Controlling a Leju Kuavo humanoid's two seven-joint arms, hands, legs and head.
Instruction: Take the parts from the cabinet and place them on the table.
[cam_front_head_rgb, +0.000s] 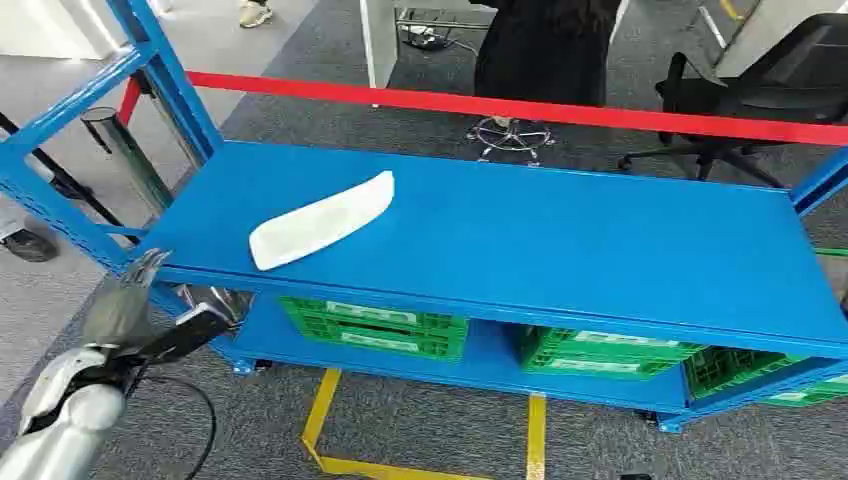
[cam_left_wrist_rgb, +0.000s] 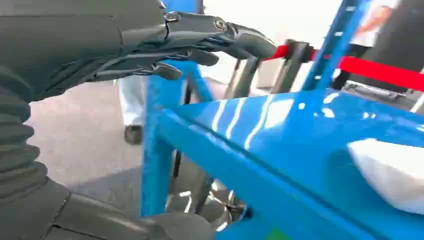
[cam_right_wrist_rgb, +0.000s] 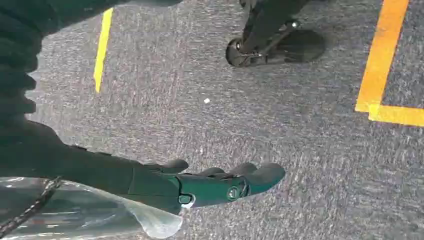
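A long white part lies flat on the top shelf of the blue cabinet, towards its left end. My left hand hangs just off the cabinet's front left corner, at about the height of the shelf edge, fingers stretched out and holding nothing. In the left wrist view the left hand reaches past the blue corner post, and the white part lies further along the shelf, apart from the fingers. My right hand hangs over grey carpet, fingers straight and empty.
Green crates sit on the lower shelf. A red bar runs behind the cabinet. Beyond it stand a person in black and an office chair. Yellow tape marks the floor in front.
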